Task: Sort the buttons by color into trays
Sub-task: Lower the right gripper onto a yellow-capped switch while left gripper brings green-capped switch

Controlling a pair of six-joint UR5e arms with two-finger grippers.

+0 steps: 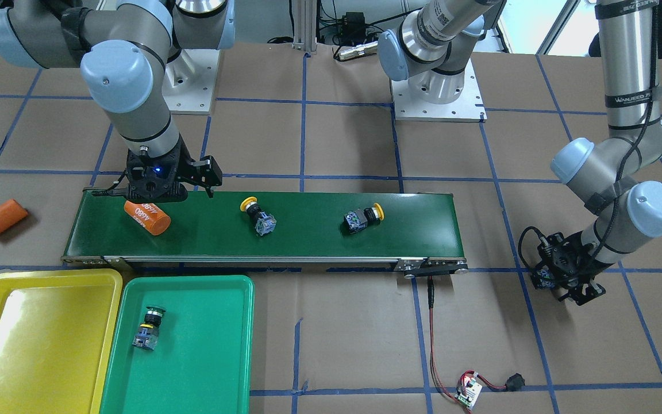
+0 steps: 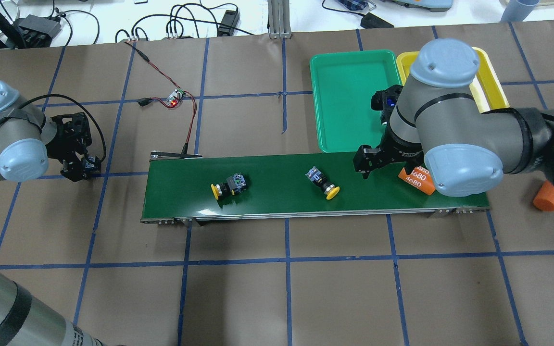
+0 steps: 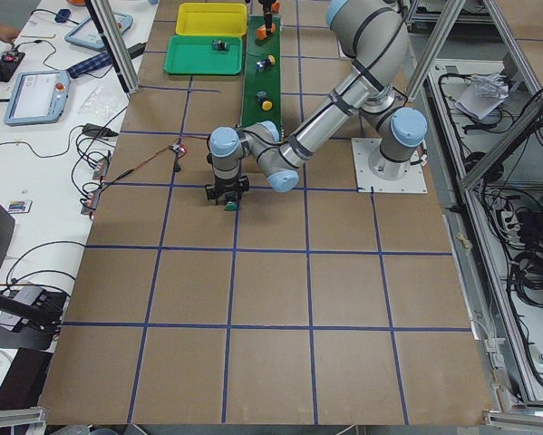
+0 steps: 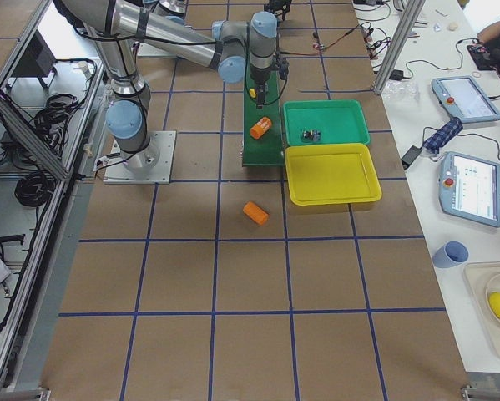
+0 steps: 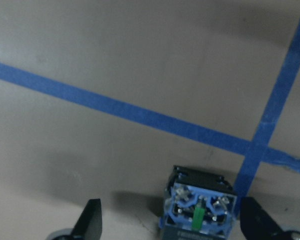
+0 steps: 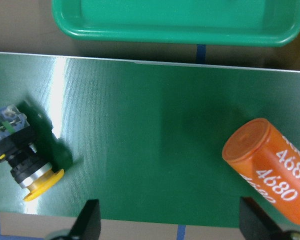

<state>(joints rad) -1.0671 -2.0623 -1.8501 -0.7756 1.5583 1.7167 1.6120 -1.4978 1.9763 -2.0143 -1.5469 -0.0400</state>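
**Brown paper tabletop, one switch between slack fingers**

Brown paper-covered table (image 1: 342, 138) gridded in blue tape, with a long dark-green conveyor belt (image 1: 308, 236) across it. White "4680" printed on an orange cylinder (image 1: 147, 217) lying on the belt just beside the right gripper (image 6: 173, 220), jaws spread wide, nothing between. Second orange cylinder (image 1: 2, 217) on the paper off that end.

Two yellow-capped push-button switches (image 1: 258, 215) (image 1: 364, 218) on their sides mid-belt, apart. One green-capped switch (image 1: 149, 328) lying in the green plastic tray (image 1: 216, 345), yellow plastic tray (image 1: 49, 345) just beside.

Past the belt's other end, left gripper (image 5: 172, 220) low over the paper, jaws released around a fourth switch (image 5: 200, 212), terminal block towards the wrist camera. Small white circuit board (image 1: 470, 394) with red wires nearby.
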